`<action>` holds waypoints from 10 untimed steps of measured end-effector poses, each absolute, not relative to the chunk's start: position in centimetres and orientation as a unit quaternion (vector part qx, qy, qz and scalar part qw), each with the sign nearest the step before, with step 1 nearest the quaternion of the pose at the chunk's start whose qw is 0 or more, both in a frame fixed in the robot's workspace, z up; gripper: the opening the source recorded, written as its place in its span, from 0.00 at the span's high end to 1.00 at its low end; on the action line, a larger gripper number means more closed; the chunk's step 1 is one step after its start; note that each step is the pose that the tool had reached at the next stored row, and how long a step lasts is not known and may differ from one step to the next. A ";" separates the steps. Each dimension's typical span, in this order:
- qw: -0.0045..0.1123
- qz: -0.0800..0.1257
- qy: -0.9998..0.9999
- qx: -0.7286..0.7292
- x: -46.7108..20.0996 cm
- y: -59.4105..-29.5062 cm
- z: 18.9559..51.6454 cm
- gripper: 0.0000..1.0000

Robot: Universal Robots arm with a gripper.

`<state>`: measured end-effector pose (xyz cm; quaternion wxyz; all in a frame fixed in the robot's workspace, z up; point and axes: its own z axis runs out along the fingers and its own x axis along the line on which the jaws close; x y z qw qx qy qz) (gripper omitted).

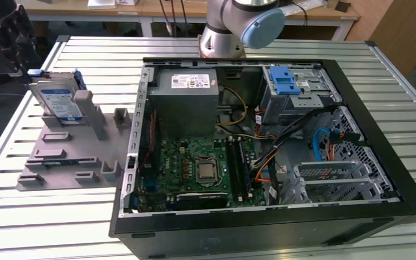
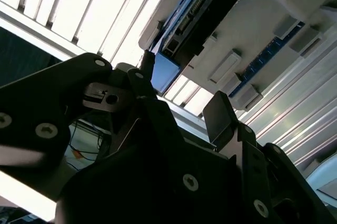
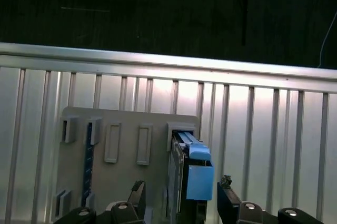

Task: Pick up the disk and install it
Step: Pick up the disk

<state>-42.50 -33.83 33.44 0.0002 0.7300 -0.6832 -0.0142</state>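
Silver disk: stands on edge in a slot of the plate, blue frame around its edges, label facing the exterior camera; on the exterior view's left, well apart from the case.
Grey plate: lies flat on the table, upright posts and slots across it; the disk sits at its far end.
Gripper: part open in both wrist views; nothing is held.
Fingers: in the first wrist view one shows on each side of the disk, with a gap between each finger and the disk.
Second wrist view: the gripper points toward the plate; the disk shows edge-on past the fingers, untouched.
Table: slatted aluminium, bearing the plate and the case.
Case: black, open, lying beside the plate on the exterior view's right; board, cables and metal bays show inside.
Latch: bright blue, on the drive bay at the case's far corner.
Arm: its base stands at the far edge of the table, behind the case.
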 end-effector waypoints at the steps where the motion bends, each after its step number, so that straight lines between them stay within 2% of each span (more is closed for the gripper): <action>1: 0.000 -0.014 -0.683 0.730 -42.5 -33.8 33.3 0.35; 10: 0.000 -0.014 -0.684 0.729 -42.7 -33.7 32.5 0.35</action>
